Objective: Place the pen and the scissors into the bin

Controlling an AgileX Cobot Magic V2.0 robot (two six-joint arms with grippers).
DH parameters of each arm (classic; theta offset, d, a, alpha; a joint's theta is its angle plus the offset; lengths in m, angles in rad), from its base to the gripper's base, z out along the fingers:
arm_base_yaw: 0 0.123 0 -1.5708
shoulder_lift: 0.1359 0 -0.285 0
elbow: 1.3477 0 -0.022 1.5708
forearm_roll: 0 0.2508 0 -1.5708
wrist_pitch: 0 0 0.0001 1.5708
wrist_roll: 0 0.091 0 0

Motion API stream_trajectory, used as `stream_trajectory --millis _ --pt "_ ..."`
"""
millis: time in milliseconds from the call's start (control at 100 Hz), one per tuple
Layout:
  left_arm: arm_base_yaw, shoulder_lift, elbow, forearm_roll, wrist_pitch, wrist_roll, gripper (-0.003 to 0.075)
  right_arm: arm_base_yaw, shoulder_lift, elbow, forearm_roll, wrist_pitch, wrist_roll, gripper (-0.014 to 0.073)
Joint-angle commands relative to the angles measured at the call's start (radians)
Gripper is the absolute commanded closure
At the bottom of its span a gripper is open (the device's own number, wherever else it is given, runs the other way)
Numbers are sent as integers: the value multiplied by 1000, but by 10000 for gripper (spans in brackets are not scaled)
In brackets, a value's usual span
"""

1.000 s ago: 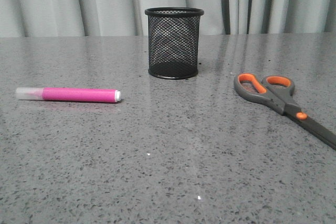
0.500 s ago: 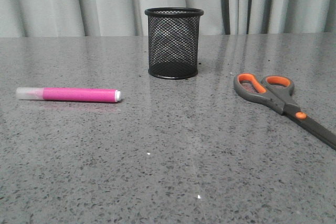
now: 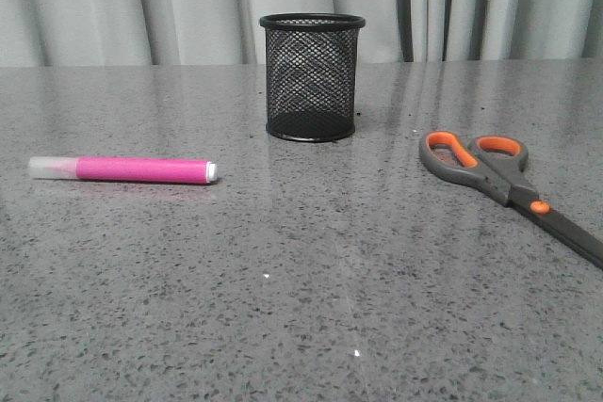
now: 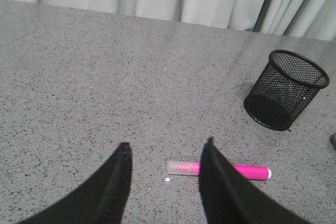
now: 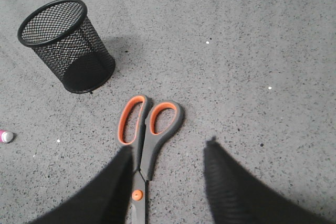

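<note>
Both end effectors were released and held nothing. Left end effector [image 4: 165, 153] hovered above the counter [image 3: 311, 308] with its two dark fingers spread apart; the pen [image 4: 220, 170] lay on the counter beneath, partly hidden behind one finger. Right end effector [image 5: 168, 148] hovered likewise with fingers spread, and the scissors [image 5: 146, 140] lay on the counter under it, nearer one finger than the other. Neither end effector appeared in the front view.

Positions relative to the bin [image 3: 312, 76]:
- Bin: upright on the counter, toward the far side, in front of the curtain [image 3: 188, 2]. Its interior appeared empty as far as the mesh allowed a view.
- Pen [image 3: 122, 169]: lying flat, well apart from the bin, to its left and nearer the robot. The translucent cap pointed away from the bin; the small white end pointed toward it.
- Scissors [image 3: 509, 190]: lying flat and closed, well apart from the bin, to its right and nearer the robot. The orange-lined handles were the part closest to the bin; the blades ran away from it and out of the front view.

Task progress, as judged: nothing was completed. Neither item was grasped, lifted or placed. Remaining work comprised grasping the pen, depositing it in the bin, then the same for the scissors
</note>
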Motion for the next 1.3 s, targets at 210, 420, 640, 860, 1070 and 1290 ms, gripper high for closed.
stream_trajectory --millis 210,420,640,860,1070,1290 --pt "0 173 -99 -272 67 422 358 -6 6 -36 6 -51 -32 213" --pt "0 405 -221 -351 276 725 386 -6 6 -36 6 -51 -47 213" --pt "-13 646 -370 -351 448 979 386 -6 6 -36 6 -43 -65 213" --pt "-128 820 -487 -240 486 1210 386 -6 6 -36 6 -41 -72 213" --pt "-208 940 -563 -172 478 1233 386 -6 6 -36 6 -37 -78 213" --pt "-230 1020 -597 -163 469 1245 386 -6 6 -36 6 -22 -89 213"
